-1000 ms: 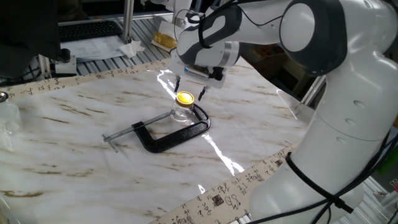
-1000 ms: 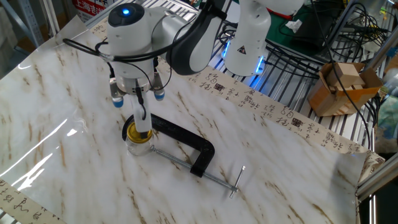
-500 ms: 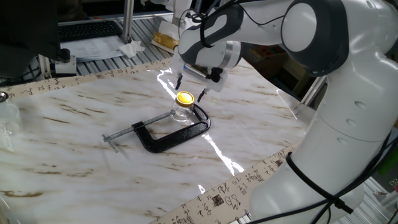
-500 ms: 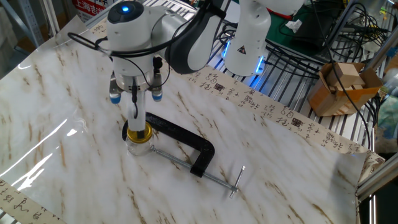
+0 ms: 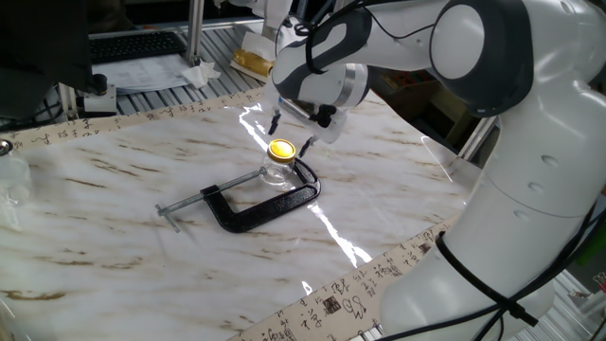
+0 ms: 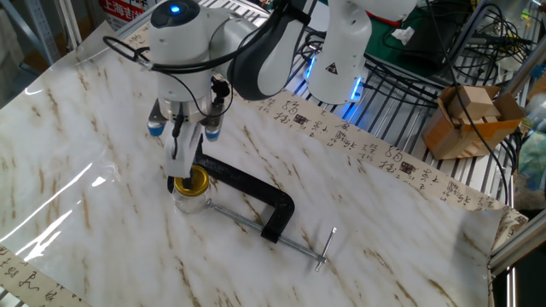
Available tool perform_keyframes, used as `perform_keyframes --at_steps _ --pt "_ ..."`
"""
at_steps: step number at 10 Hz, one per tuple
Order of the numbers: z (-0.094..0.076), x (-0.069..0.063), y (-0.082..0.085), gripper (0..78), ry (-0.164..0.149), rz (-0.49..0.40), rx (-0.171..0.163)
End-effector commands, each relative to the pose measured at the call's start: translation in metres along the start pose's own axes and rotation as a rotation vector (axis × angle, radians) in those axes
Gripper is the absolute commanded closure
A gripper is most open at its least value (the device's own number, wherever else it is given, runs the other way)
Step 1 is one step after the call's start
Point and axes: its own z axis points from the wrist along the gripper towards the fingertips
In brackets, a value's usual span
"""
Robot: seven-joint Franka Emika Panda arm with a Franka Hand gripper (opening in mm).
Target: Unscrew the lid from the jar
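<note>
The tool (image 5: pixel 293 134) hovers wide open just above the lid (image 5: pixel 281 150), needing to descend and grip before twisting.

A marble-patterned tabletop (image 5: pixel 114 204) fills both views, glossy, with bright streaks of reflected light across it. A band of tape printed with dark characters (image 6: pixel 375 153) runs along its edges. Past the far edge in one fixed view lie a black keyboard (image 5: pixel 137 44) and papers (image 5: pixel 142 71). In the other fixed view, an open cardboard box (image 6: pixel 465 119) sits on metal wire shelving (image 6: pixel 401 111) beside black cables (image 6: pixel 465 34).
</note>
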Motion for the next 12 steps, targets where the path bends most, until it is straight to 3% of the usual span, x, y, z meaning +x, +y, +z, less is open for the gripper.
perform_keyframes --at_steps 1,6,12 --pt "0.005 -0.001 -0.002 0.2 -0.077 0.563 -0.055" --pt "0.002 0.004 0.004 0.2 -0.072 0.537 -0.004" --pt "0.004 0.009 0.012 0.2 -0.045 0.468 0.046"
